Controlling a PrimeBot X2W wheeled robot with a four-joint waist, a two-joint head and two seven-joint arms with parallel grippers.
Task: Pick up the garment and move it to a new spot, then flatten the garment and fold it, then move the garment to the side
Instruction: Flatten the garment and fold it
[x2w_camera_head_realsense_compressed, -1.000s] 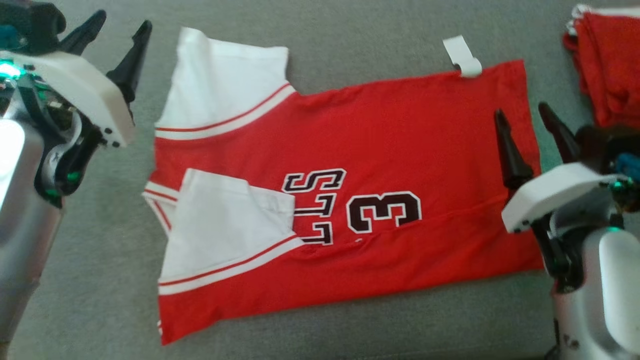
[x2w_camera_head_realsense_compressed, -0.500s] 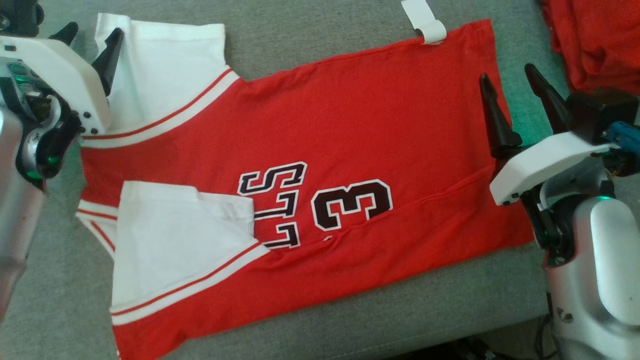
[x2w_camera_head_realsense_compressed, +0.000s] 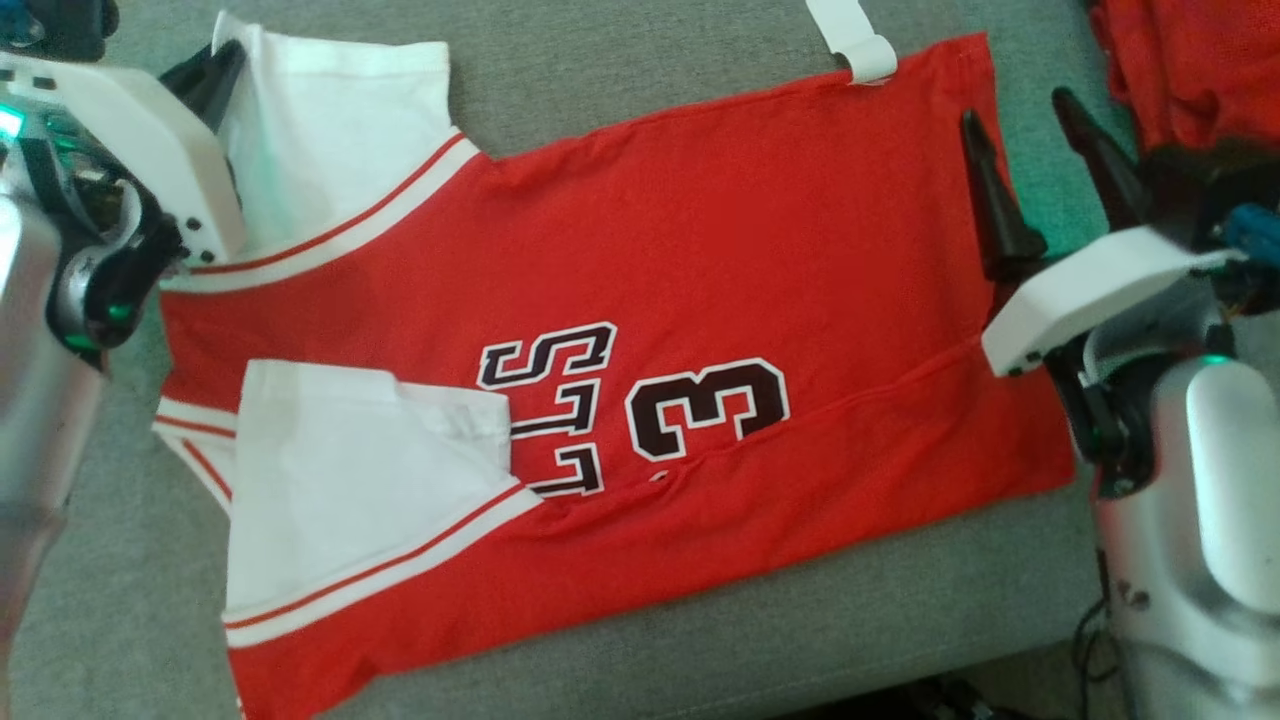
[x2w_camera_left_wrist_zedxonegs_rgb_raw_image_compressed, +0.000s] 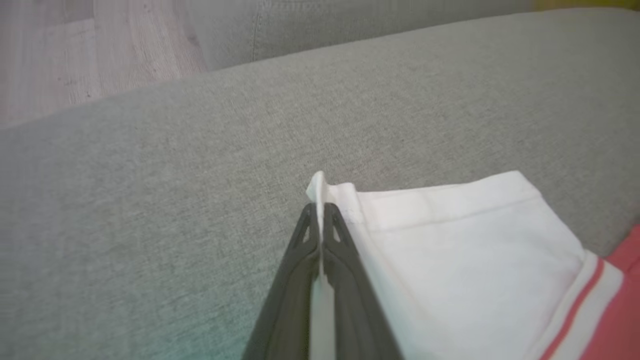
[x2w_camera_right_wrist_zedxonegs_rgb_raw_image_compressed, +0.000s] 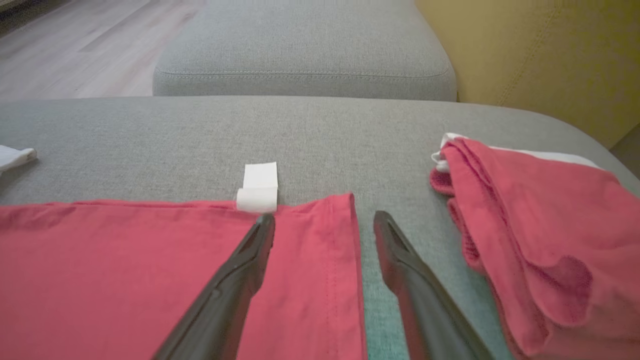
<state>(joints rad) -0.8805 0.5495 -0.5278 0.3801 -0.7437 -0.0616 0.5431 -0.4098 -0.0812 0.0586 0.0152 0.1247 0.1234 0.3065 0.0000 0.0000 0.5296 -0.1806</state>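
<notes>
The garment is a red jersey with white sleeves and a black number, lying flat on the grey cushion with its near sleeve folded onto the body. My left gripper is shut on the corner of the far white sleeve, at the upper left of the head view. My right gripper stands open over the hem edge of the garment, one finger above the red cloth and one above the cushion.
A pile of other red garments lies on the cushion to the right of my right gripper. A white label sticks out from the garment's far side edge. The cushion's front edge is near, with wooden floor beyond the sofa.
My left gripper reached the far sleeve's corner and closed on it. The head camera shifted, so the garment sits further left in view. My right gripper stays open at the hem.
</notes>
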